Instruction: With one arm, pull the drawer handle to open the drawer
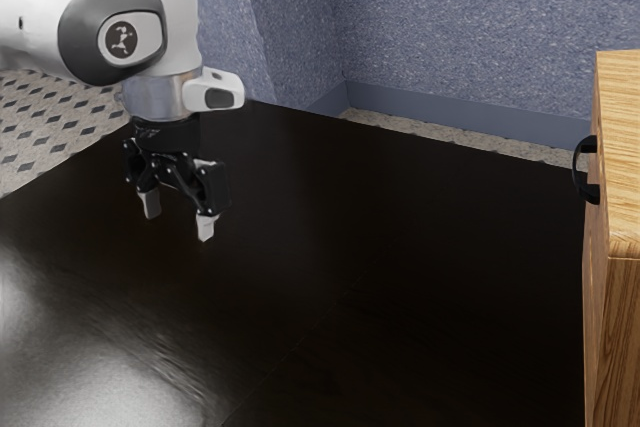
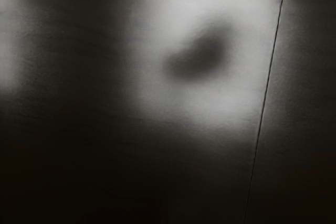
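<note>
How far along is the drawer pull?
Nothing done yet: the handle on the wooden cabinet is untouched. In hand: the gripper hangs open above the dark table, well to the exterior view's left of the handle. Left: reach, grasp, pull.

The exterior camera sits at the arm's side, a little above the table (image 1: 400, 277). It looks across the dark top toward a blue wall corner (image 1: 340, 27) at 12 o'clock. The arm (image 1: 110, 27) enters at 10 o'clock, the gripper (image 1: 178, 220) hangs at 9 o'clock, and the wooden drawer cabinet (image 1: 612, 327) is cut off at 3 o'clock. The wrist camera faces down, near the table top, where a thin seam (image 2: 265, 98) runs from 1 to 5 o'clock. Both views share the table surface beneath the gripper.
</note>
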Robot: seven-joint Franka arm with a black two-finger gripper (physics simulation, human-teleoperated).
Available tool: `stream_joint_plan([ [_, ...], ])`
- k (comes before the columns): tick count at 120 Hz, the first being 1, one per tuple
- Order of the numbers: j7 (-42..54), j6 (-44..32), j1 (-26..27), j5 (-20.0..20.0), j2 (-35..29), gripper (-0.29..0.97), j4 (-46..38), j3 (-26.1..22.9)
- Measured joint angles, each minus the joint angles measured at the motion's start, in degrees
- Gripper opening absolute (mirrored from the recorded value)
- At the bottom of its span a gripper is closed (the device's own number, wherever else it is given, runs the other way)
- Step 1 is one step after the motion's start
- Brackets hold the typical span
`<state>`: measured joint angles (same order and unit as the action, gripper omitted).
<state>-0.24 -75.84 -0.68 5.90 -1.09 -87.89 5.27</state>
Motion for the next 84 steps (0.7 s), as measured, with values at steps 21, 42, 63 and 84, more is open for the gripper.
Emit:
stream_joint_plan([
  [21, 0.0, -5.3, -3.9, 0.2, -0.1, 0.68, 0.8, 0.0],
  [42, -4.9, -6.8, -1.6, -5.7, -5.3, 0.68, 9.5, -0.7],
  [63, -16.3, -14.0, -0.9, -15.7, -3.3, 0.68, 9.0, -0.3],
  [84, -24.6, -19.6, -0.2, -20.0, -2.9, 0.68, 9.0, -0.6],
])
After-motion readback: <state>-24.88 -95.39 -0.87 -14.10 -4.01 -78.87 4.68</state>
